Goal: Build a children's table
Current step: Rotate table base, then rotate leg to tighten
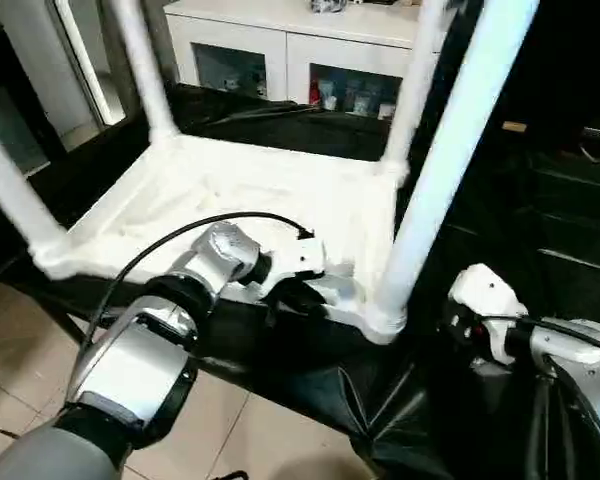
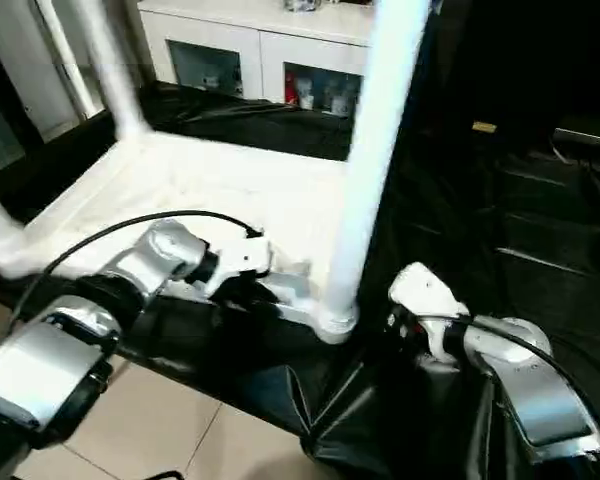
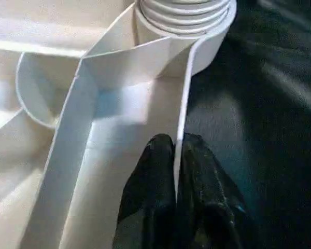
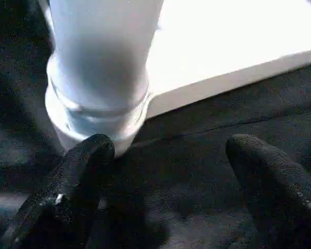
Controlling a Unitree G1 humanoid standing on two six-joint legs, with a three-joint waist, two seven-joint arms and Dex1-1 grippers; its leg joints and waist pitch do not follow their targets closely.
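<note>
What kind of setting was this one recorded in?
Likely an indoor room set up for testing: a white cabinet with glass doors along the back, pale floor tiles, and black sheeting draped over the surface under the upturned children's table.

My black fingers (image 3: 160, 202) meet the white ribbed table top (image 1: 230, 190) and its white legs (image 1: 450, 160) over a black cloth (image 1: 540, 230) (beyond stands a white cabinet (image 1: 300, 40)).

Children's table (image 1: 230, 200) lay upside down on the counter (image 1: 540, 230), four legs (image 1: 450, 160) standing in its corner sockets. Glass-door cabinet (image 1: 300, 50) stood behind. Left end effector (image 3: 175, 171) pinched the table's near rim; right end effector (image 4: 166, 171) sat beside the near-right socket (image 4: 93, 124).
</note>
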